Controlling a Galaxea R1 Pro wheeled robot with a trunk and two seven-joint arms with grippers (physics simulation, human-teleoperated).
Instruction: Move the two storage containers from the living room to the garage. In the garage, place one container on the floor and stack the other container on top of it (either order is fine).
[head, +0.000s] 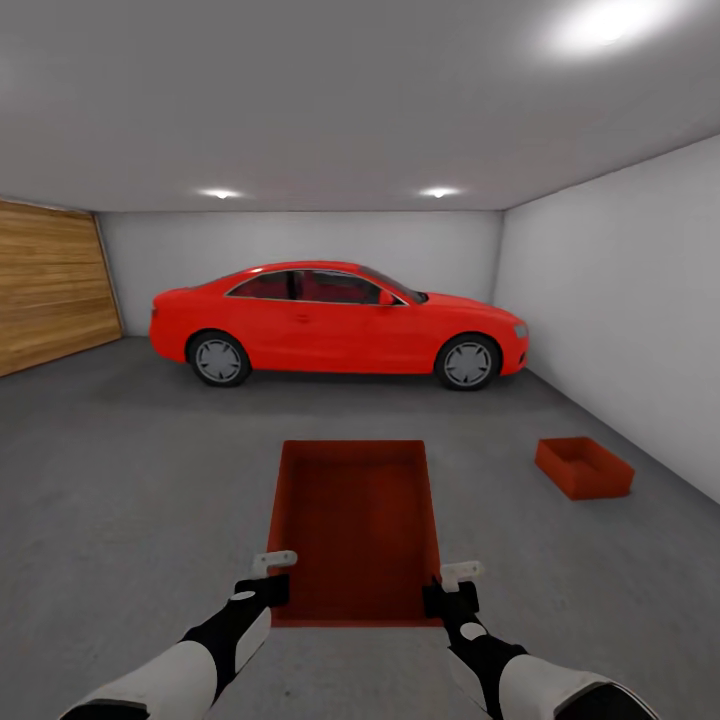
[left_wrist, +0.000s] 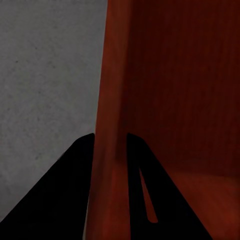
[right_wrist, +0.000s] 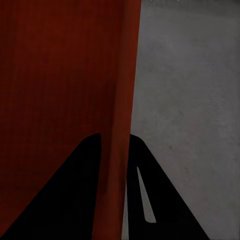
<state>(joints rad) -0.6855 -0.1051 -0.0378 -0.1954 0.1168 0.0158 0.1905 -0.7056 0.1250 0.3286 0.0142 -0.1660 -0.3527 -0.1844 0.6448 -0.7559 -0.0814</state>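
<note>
Between both grippers (head: 272, 577) (head: 452, 587), one container (head: 355, 520) held above garage floor (head: 120, 480)

Held bin: my left gripper (head: 272, 568) and right gripper (head: 458, 578) each clamp a near corner of an open orange-red storage container (head: 355, 525), carried in front of me.
Second bin: another storage container (head: 584, 467) sits on the grey concrete floor (head: 130, 480), ahead to my right, near the white wall (head: 620, 300).
Beyond: red car (head: 335, 325) parked side-on.
Left: wood-panelled door wall (head: 50, 295).
</note>
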